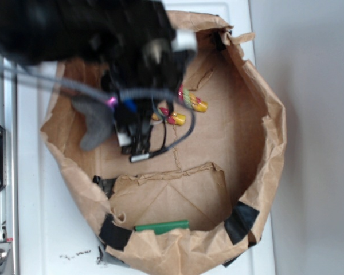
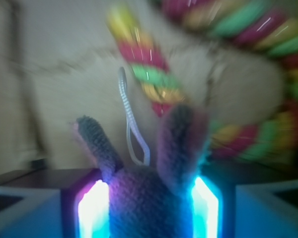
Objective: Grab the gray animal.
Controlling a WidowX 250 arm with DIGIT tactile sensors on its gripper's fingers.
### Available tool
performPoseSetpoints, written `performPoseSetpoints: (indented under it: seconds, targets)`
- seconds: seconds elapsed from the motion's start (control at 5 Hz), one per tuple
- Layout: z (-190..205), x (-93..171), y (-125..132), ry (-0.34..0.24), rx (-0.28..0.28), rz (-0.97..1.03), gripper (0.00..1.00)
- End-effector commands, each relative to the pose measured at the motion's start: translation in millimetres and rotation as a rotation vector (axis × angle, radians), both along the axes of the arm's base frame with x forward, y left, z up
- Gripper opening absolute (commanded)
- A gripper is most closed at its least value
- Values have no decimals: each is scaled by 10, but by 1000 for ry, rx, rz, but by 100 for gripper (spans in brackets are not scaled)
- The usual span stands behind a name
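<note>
- Two camera views show one moment; first, the exterior view looks down on a round brown paper bag [image 1: 264, 132] rolled open like a bowl, sitting on a white surface [image 1: 40, 229].
- Over the bag's upper left part hangs the black robot arm, blurred, with its gripper [image 1: 139, 146] pointing down into the bag.
- At the arm's left side, the gray animal [image 1: 94, 123] shows as a soft gray shape against the bag's inner wall.
- Just right of the arm lies a red, yellow and green rope toy [image 1: 189, 106].
- Near the bag's lower rim lies a green cylinder [image 1: 162, 226], well apart from the gripper.
- Next, the wrist view: the gray animal [image 2: 149, 198] sits squeezed between the gripper's two glowing pads [image 2: 92, 210], touching both.
- Its white string loop [image 2: 131, 124] stands upward between two gray limbs or ears.
- Behind it curls the blurred rope toy [image 2: 238, 29].
</note>
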State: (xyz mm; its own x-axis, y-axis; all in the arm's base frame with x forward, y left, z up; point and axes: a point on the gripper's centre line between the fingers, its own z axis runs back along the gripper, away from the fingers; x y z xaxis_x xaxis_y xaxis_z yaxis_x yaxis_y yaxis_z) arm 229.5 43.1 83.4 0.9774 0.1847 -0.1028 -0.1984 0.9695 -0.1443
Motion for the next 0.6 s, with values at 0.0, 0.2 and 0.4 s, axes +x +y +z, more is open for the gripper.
performPoseSetpoints:
  seconds: [0.0,0.2,0.4]
  targets:
    - [544,23,130,-120,-28,4,0]
    - [523,-15,127,-161,-36,7,0]
    - [462,-7,88,-196,104,-48,100]
